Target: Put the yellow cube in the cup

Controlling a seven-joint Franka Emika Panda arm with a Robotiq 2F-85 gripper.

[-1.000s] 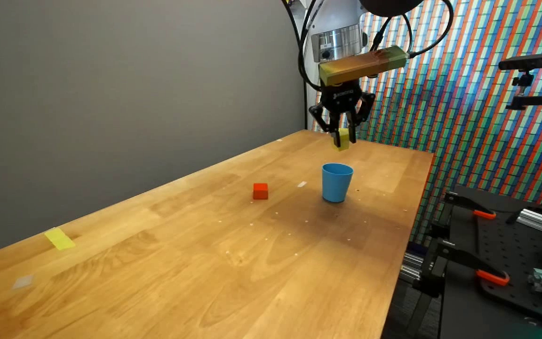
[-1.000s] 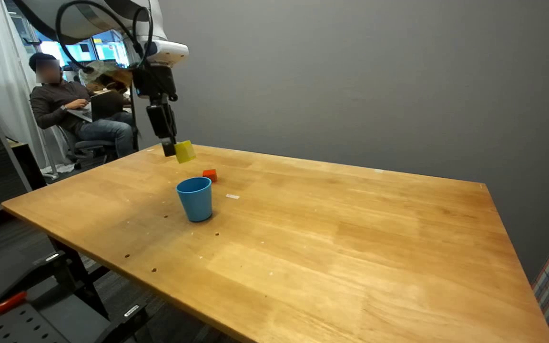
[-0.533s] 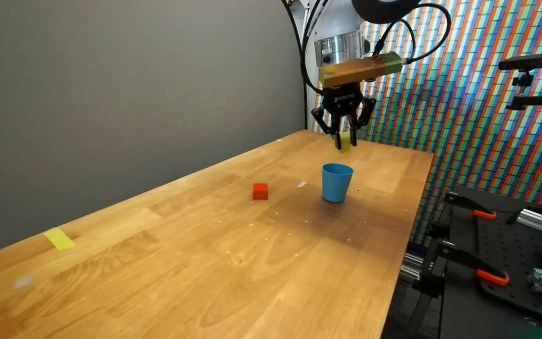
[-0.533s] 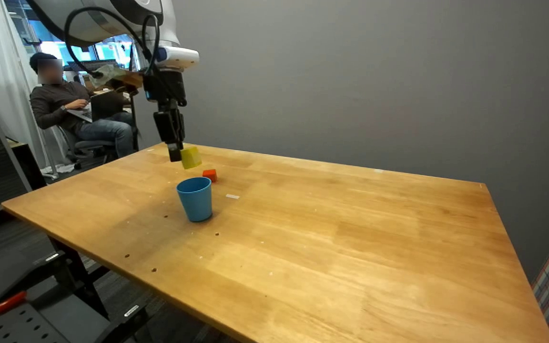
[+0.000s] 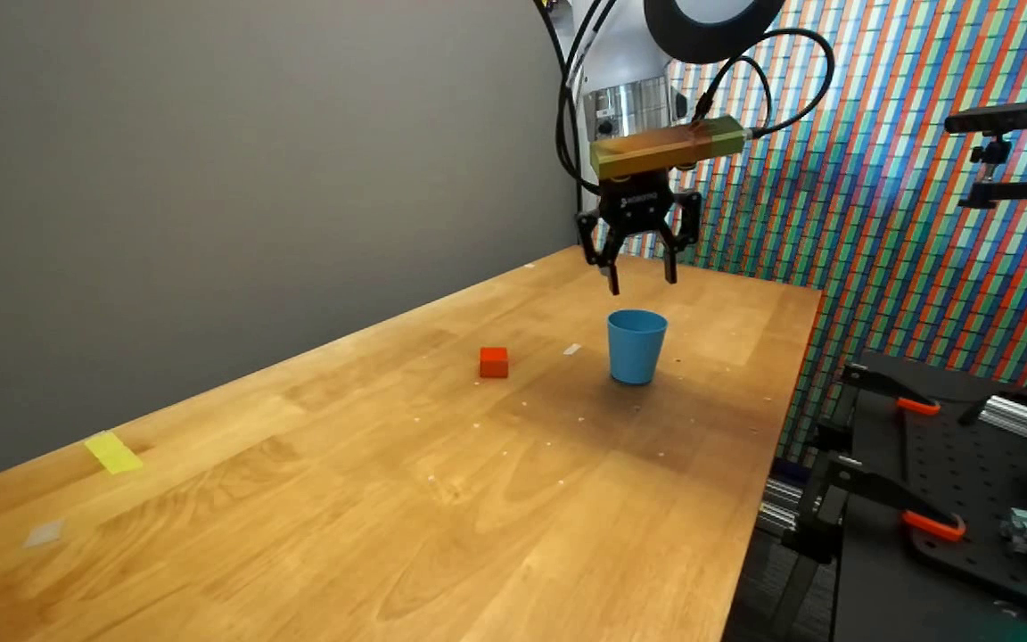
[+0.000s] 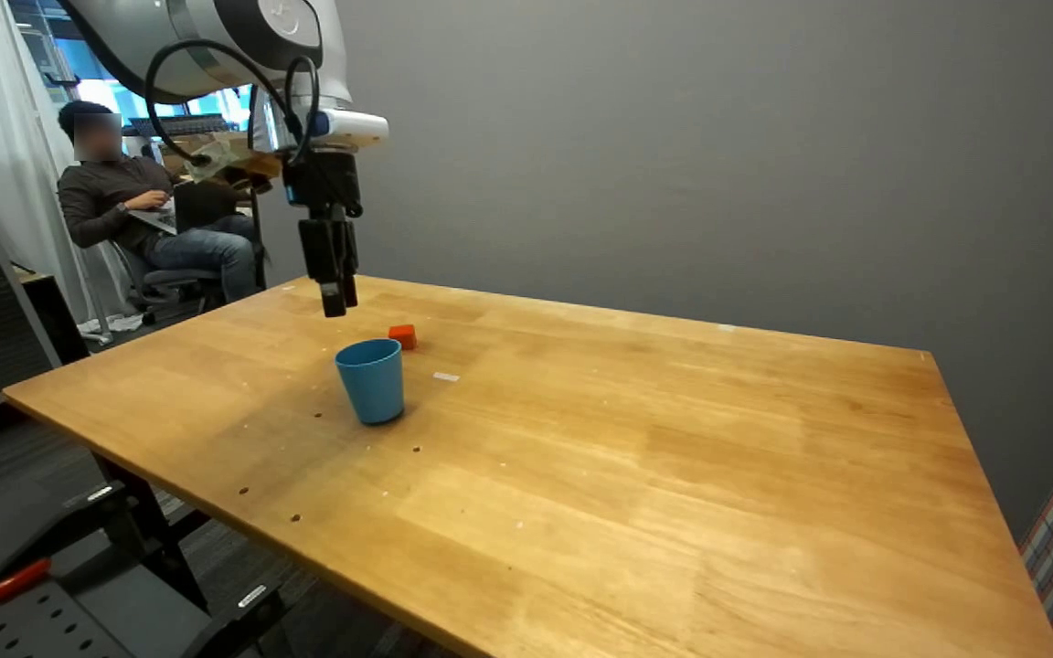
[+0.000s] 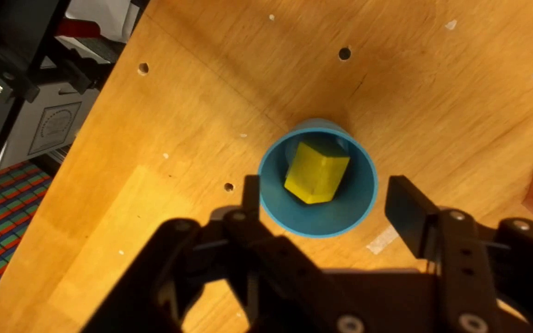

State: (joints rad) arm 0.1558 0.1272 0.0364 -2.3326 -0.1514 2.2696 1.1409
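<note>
Inside the light-blue cup (image 7: 317,226) lies the yellow cube (image 7: 317,175), tilted, as the wrist view shows from above. In both exterior views the cup (image 5: 635,352) stands upright on the table, and its wall hides the cube. My gripper (image 5: 644,287) hangs just above and behind the cup's rim, its fingers spread apart with nothing between them. The wrist view has one finger (image 7: 250,199) at each side of the cup's mouth, clear of the cube.
A small red cube (image 6: 402,336) sits on the wooden table (image 6: 673,475) close to the cup. Yellow tape (image 5: 113,452) is stuck near the table's left corner. Black clamps (image 5: 897,508) stand beyond the table edge. A grey wall (image 6: 718,164) runs behind.
The gripper has come lower and its fingers have parted, letting go of the yellow cube, which dropped into the cup. The cup has shifted very slightly.
</note>
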